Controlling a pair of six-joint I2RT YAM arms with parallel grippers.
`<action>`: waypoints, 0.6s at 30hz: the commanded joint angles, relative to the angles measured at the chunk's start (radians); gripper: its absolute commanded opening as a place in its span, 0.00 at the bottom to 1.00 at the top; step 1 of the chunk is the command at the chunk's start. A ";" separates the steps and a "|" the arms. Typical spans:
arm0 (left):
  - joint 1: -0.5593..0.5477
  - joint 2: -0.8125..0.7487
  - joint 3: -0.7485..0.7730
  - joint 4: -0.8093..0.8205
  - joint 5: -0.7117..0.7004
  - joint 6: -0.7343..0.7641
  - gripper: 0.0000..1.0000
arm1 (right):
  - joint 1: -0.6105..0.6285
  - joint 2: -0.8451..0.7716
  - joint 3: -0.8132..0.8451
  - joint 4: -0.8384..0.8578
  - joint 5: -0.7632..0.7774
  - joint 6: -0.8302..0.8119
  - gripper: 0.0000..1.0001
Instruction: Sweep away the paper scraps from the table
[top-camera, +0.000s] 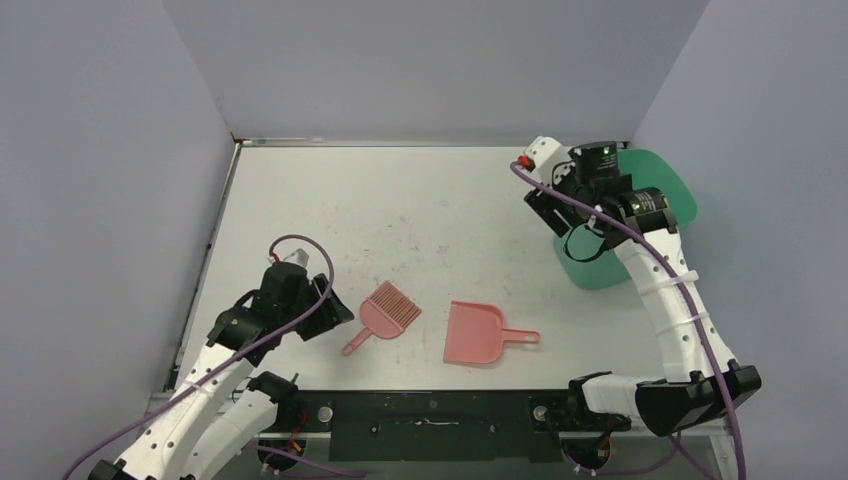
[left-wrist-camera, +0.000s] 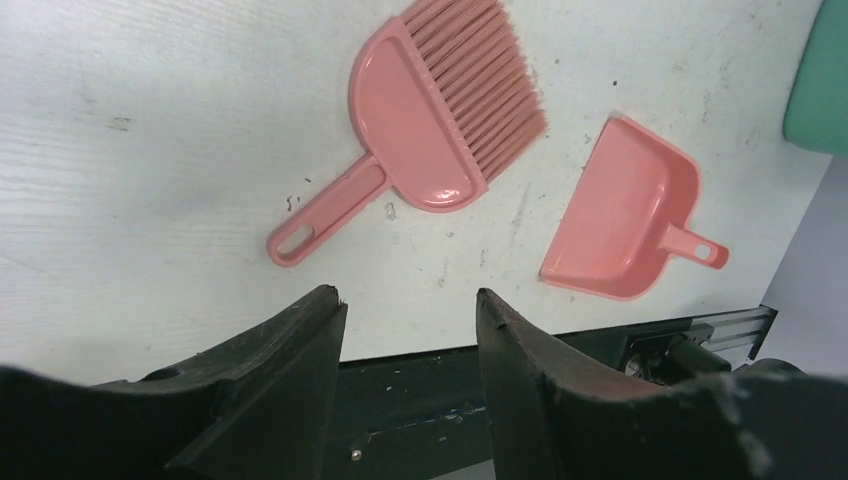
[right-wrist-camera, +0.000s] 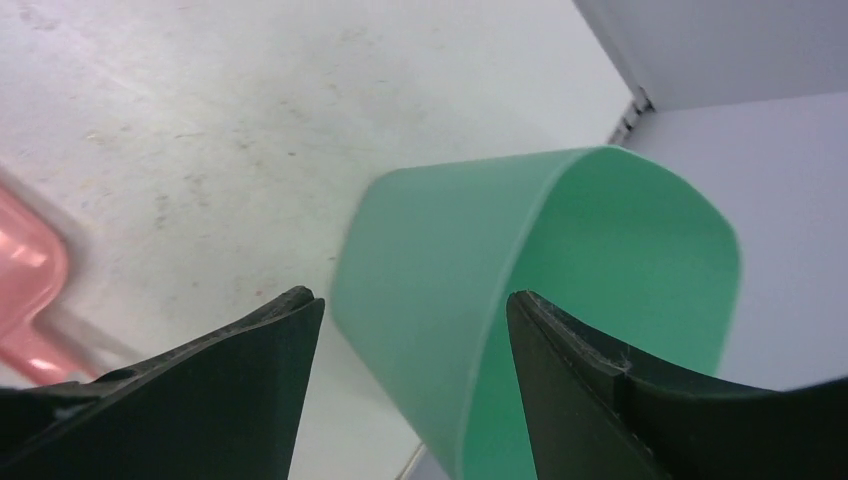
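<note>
Left fingers (left-wrist-camera: 290, 370) stand apart with nothing between them, hanging low over the near edge of the large white scuffed desk (top-camera: 420, 200), just short of the looped handle of the pink plastic hand brush (top-camera: 385, 312). That brush lies flat on the desk, bristles fanned toward the far side, and nothing grips it. Just beside it on the right lies the pink plastic dustpan (top-camera: 475, 333), flat as well with its handle pointing right, a strip of bare desk between the two. Neither tool is in anyone's hold.

Over in the far right corner the right fingers (right-wrist-camera: 230, 390) are spread too, and they hang in the air just left of a soft green open-topped tub (top-camera: 665, 185). In the wrist view both fingers are still outside the tub, which lies beyond them. Nothing is between them yet, and I read that as no squeeze on it.

Now the paper scraps: not one shows on the desk in any view, only grey scuffs and dark specks. By that showing, the sweeping looks finished, with brush and pan laid down near the front. Whether the scraps ended up in the green tub I cannot tell, because the arm covers its mouth from above and the wrist view shows only plain green wall. What is left looks small: the two arms drawing clear.
</note>
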 joint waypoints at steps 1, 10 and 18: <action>-0.003 0.001 0.185 -0.131 -0.103 0.072 0.49 | -0.104 0.030 0.106 -0.031 0.108 -0.056 0.68; -0.006 0.209 0.294 0.063 -0.172 0.295 0.47 | -0.386 0.034 0.076 -0.069 -0.030 -0.199 0.60; -0.008 0.321 0.178 0.280 -0.097 0.372 0.45 | -0.418 0.099 0.134 -0.186 -0.205 -0.155 0.49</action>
